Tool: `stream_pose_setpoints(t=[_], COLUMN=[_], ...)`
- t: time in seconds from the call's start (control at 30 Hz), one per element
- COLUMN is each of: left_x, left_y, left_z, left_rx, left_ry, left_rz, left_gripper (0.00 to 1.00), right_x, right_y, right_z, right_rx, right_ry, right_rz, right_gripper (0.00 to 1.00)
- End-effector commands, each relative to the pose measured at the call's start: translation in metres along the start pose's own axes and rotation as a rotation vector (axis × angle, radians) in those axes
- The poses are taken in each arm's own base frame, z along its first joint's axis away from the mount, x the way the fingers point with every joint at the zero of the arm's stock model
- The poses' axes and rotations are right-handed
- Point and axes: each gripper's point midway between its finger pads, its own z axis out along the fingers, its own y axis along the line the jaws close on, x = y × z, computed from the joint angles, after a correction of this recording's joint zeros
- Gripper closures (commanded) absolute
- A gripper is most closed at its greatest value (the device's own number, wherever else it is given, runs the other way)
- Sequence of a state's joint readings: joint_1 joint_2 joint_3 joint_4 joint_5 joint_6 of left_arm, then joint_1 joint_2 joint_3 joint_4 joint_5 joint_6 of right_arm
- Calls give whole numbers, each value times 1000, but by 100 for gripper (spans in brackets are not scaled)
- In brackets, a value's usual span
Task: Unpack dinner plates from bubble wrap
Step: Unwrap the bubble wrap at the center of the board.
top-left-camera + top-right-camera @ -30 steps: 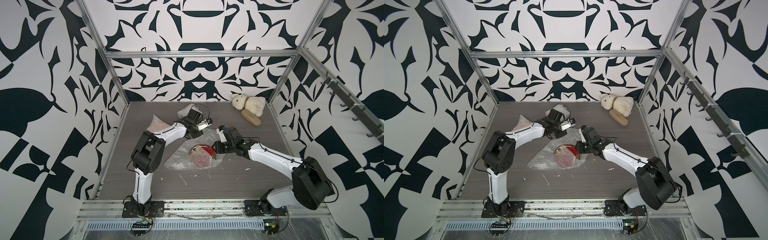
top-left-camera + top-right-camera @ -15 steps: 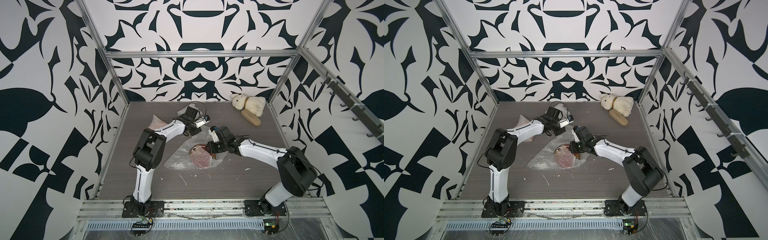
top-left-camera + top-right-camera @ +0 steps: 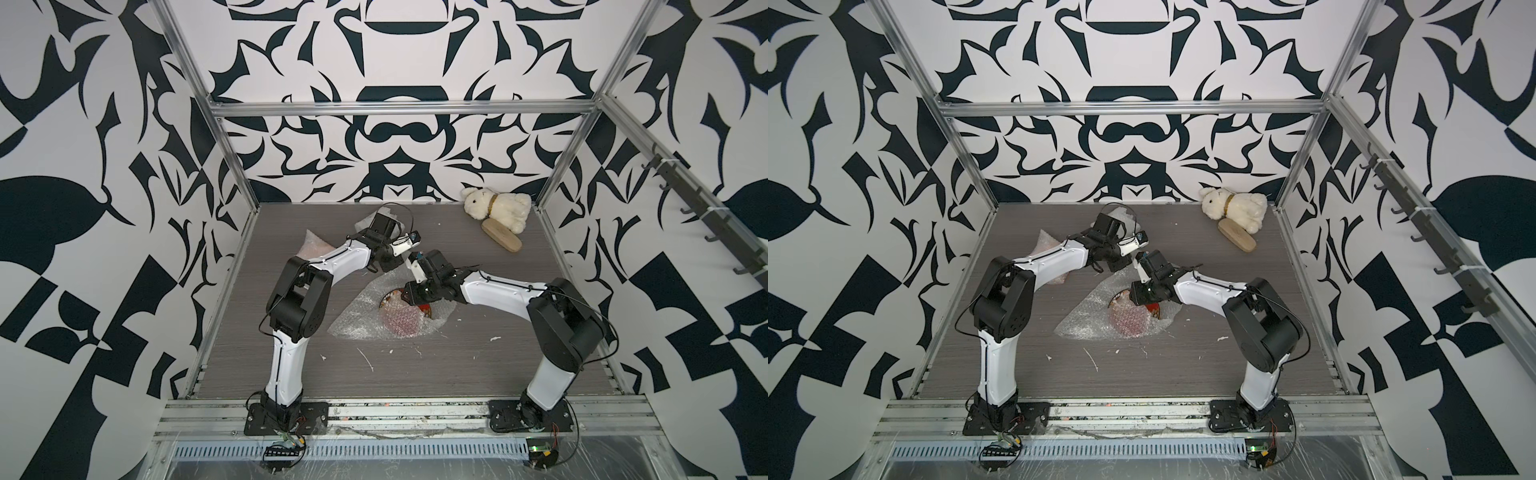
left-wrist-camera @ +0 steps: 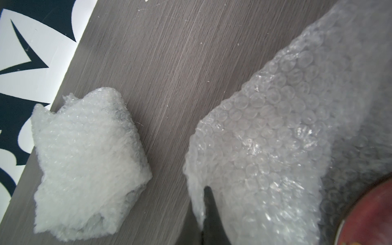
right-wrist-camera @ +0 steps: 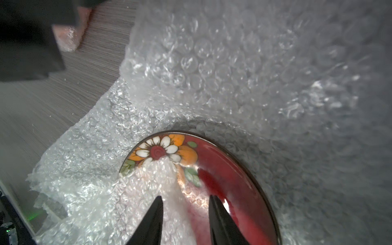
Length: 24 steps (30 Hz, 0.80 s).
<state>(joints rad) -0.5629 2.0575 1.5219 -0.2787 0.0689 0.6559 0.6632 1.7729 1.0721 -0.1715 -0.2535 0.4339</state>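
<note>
A glossy dark red dinner plate (image 5: 222, 169) with a flower pattern lies mid-table on an unfolded sheet of bubble wrap (image 3: 357, 320), and a flap of the wrap still covers most of the plate (image 3: 427, 309). My right gripper (image 5: 185, 198) hovers just over the plate with its jaws open. The flap lies between them, and in both top views the right gripper (image 3: 1138, 300) sits at the plate's far edge. My left gripper (image 4: 204, 191) is shut on the far edge of the bubble wrap (image 4: 275, 137) and holds it raised off the table. In a top view the left gripper (image 3: 384, 270) is behind the plate.
A pinkish wrapped bundle (image 3: 316, 248) lies at back left beside the left arm. A whitish wrapped bundle (image 4: 84, 159) sits near the back wall. A white plush rabbit (image 3: 498, 205) and a tan wooden brush (image 3: 500, 242) rest at back right. White scraps (image 3: 365, 357) litter the front.
My right arm has swung left, bringing its gripper over the plate, and its jaws have spread wider. The left gripper stays shut on the wrap and has barely shifted.
</note>
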Motion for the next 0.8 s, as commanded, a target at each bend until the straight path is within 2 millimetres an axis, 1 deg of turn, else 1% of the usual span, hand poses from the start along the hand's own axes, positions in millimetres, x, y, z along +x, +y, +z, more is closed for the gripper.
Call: stream_pose_setpoints(t=[0.0, 0.1, 0.2, 0.27, 0.3, 0.33, 0.43, 0.5, 0.77], left_x=[2, 1, 1, 1, 1, 2, 2, 3, 2], left_y=[-3, -3, -3, -3, -3, -3, -4, -4, -4], left_z=[2, 1, 1, 2, 1, 2, 2, 2, 3], left_rx=[33, 33, 34, 34, 33, 35, 37, 37, 39], left_ry=[10, 10, 11, 11, 11, 12, 16, 16, 14], left_rz=[4, 4, 4, 2, 3, 2, 0, 1, -3], left_gripper=[100, 100, 100, 100, 100, 100, 100, 100, 100], right_x=[-9, -7, -5, -5, -4, -4, -4, -3, 0], right_y=[11, 10, 12, 14, 16, 17, 21, 22, 22], right_z=[-3, 1, 3, 2, 2, 1, -4, -8, -12], right_rx=[-21, -20, -36, -47, -52, -60, -75, -81, -83], right_ry=[-6, 2, 15, 17, 17, 18, 10, 4, 5], right_rz=[-31, -29, -28, -30, -31, -33, -40, -43, -44], right_gripper=[59, 59, 62, 68, 73, 81, 95, 100, 100])
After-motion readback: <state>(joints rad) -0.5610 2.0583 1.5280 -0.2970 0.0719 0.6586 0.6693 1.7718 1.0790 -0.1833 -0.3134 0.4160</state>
